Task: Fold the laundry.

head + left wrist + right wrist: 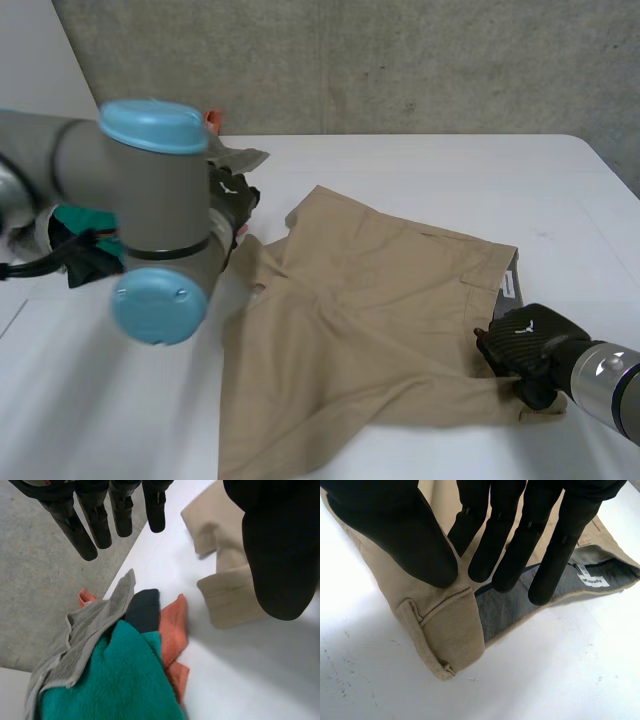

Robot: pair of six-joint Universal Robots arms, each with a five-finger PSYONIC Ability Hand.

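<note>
The khaki shorts lay spread mid-table, waistband toward the right edge. The right hand pinched the waistband's near corner, thumb outside and fingers on the grey lining, likely to draw a fold. The left hand hovered with straight, empty fingers above the laundry pile at the left edge.

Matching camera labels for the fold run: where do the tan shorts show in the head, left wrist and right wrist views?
Head view: tan shorts spread across the middle of the white table, waistband at the right hand.
Left wrist view: tan shorts beside the thumb of the left hand, beyond the cloth pile.
Right wrist view: the waistband corner, pinched in the right hand.
Shared landmark: the white table.
</note>
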